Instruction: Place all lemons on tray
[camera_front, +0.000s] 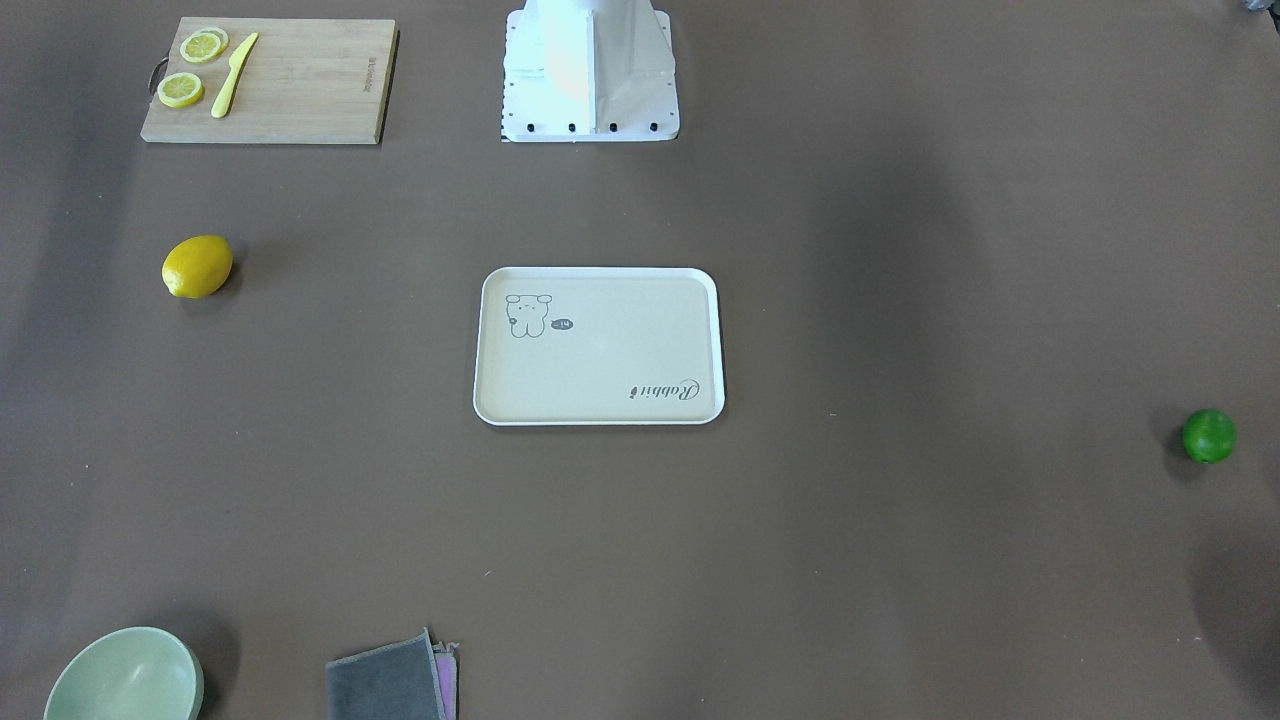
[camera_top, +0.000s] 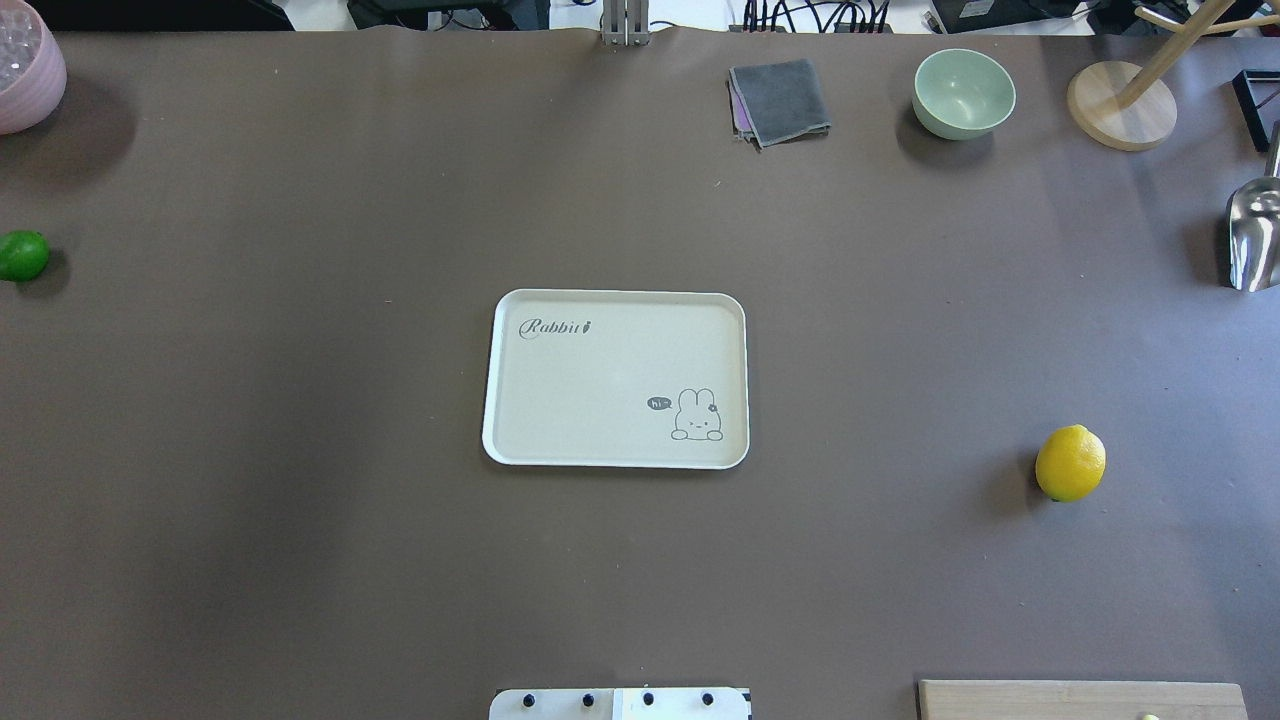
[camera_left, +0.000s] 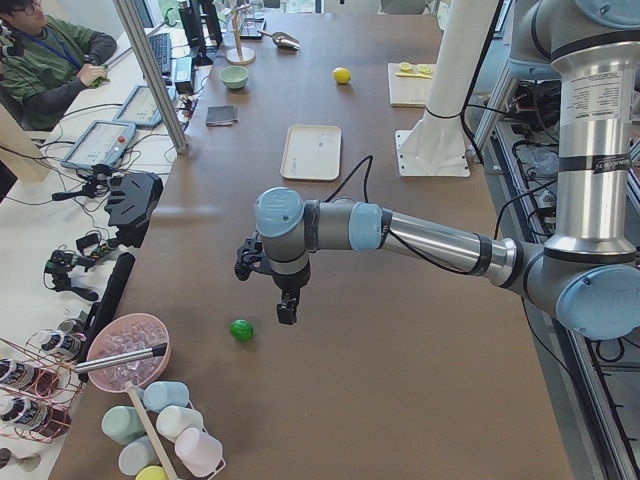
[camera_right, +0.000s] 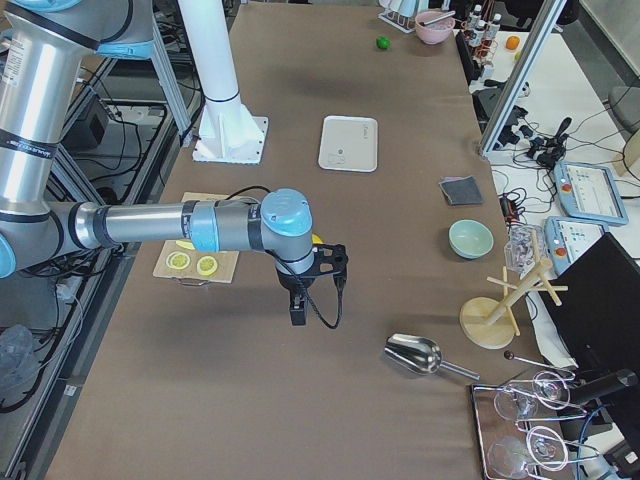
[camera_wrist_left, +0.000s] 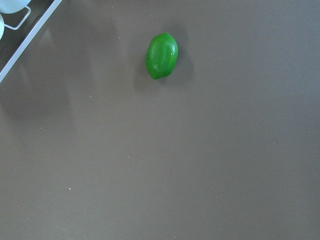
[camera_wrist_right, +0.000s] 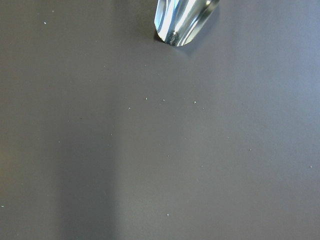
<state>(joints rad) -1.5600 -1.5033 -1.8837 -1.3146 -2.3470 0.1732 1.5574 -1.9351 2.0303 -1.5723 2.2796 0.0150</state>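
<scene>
The cream-white tray (camera_front: 600, 365) lies at the table's middle with nothing on it; it also shows in the overhead view (camera_top: 600, 370). The yellow lemon (camera_front: 197, 266) (camera_top: 1070, 463) lies on the table on the robot's right. The green lemon (camera_front: 1209, 436) (camera_top: 22, 255) lies near the table's left end, and it shows in the left wrist view (camera_wrist_left: 161, 55). My left gripper (camera_left: 287, 306) hangs above the table close to the green lemon (camera_left: 241, 329). My right gripper (camera_right: 297, 310) hangs near the yellow lemon, which its arm mostly hides. I cannot tell whether either is open.
A wooden cutting board (camera_front: 300, 90) with lemon slices and a yellow knife lies by the robot base (camera_front: 590, 90). A green bowl (camera_top: 963, 92), grey cloth (camera_top: 780, 100), wooden stand (camera_top: 1120, 105) and metal scoop (camera_top: 1255, 235) line the far right. A pink bowl (camera_top: 25, 65) sits far left.
</scene>
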